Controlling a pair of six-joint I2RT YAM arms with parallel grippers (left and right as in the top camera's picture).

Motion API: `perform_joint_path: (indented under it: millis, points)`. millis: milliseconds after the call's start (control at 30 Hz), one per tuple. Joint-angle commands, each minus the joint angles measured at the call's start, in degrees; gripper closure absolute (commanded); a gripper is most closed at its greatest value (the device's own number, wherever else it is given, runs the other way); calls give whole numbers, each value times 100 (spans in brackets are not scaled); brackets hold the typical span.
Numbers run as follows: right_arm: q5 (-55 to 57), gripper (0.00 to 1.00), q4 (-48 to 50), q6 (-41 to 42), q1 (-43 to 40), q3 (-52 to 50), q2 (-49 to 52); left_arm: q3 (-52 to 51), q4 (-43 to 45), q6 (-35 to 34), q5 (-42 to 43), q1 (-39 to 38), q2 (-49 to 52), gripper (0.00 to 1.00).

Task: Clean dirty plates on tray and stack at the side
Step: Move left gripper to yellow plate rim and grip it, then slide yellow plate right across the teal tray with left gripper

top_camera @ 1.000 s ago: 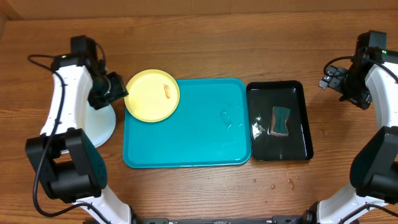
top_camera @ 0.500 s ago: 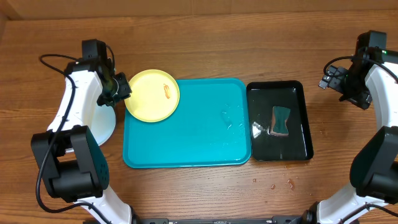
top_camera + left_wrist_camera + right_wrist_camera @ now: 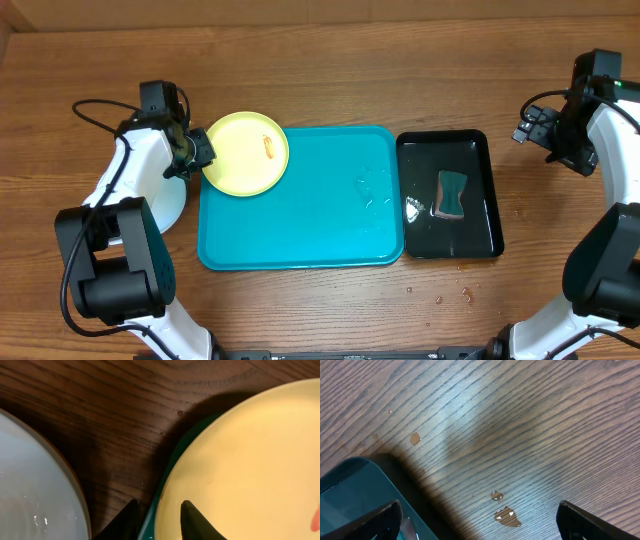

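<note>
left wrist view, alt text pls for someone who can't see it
The yellow plate fills the right side, its rim between the open jaws of the left gripper and overhanging a corner of the turquoise tray. A pale plate lies at left on dark wood.

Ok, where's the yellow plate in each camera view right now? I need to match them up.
Overhead: the yellow plate sits upper left, overlapping the top-left corner of the turquoise tray.
Left wrist: it fills the right half, with a strip of tray rim under its edge.
Right wrist: not in it; only the table and a corner of the black tray.
Shared landmark: the turquoise tray's rim, in overhead and left wrist.
</note>
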Motion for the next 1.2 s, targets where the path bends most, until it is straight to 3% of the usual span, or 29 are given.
perform_joint_path:
  millis: [0,167,300,500,667,733,1033,1167]
  points:
    - [-2,0,33,22,2,55,-90,-149,107,24,-37,-11,15,71]
    - [-2,0,33,22,2,55,-90,-151,125,26,-37,-11,15,71]
    - [-2,0,33,22,2,55,-90,-153,114,26,-35,-26,15,81]
    - [-2,0,33,22,0,55,-90,-256,229,22,-35,-55,15,80]
    - [-2,0,33,22,0,55,-90,-269,306,28,7,-55,15,91]
    - [-2,0,31,22,0,55,-90,-264,302,28,111,-55,15,96]
    - [-2,0,33,22,2,55,-90,70,-350,26,1421,-61,-74,96]
    - [-2,0,33,22,0,55,-90,111,-833,26,1471,-192,-245,96]
